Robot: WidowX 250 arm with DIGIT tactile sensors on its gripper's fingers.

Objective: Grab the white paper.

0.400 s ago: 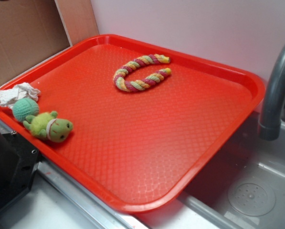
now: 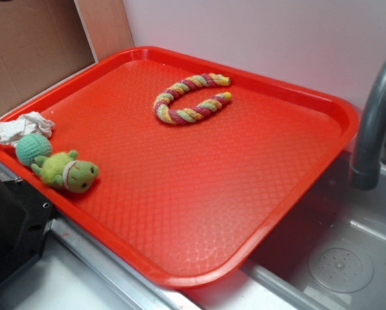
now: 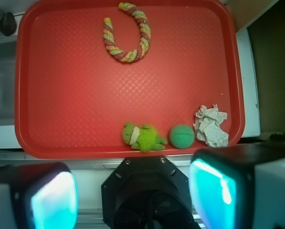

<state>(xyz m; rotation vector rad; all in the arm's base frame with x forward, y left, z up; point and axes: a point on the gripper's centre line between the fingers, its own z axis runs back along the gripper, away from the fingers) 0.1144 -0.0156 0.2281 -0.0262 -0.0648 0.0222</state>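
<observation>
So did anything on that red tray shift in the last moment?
Nothing visibly changed. The white paper, teal ball, green frog toy and rope ring all lie where they were on the tray, and nothing has been taken hold of.

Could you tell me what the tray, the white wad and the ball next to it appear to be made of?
The tray looks like glossy red moulded plastic, with a fine diamond texture catching the light. The white paper seems to be thin, matte tissue-like paper, crumpled with ragged edges. The teal ball looks knitted or crocheted yarn, judging by its stitched, matte surface.
</observation>
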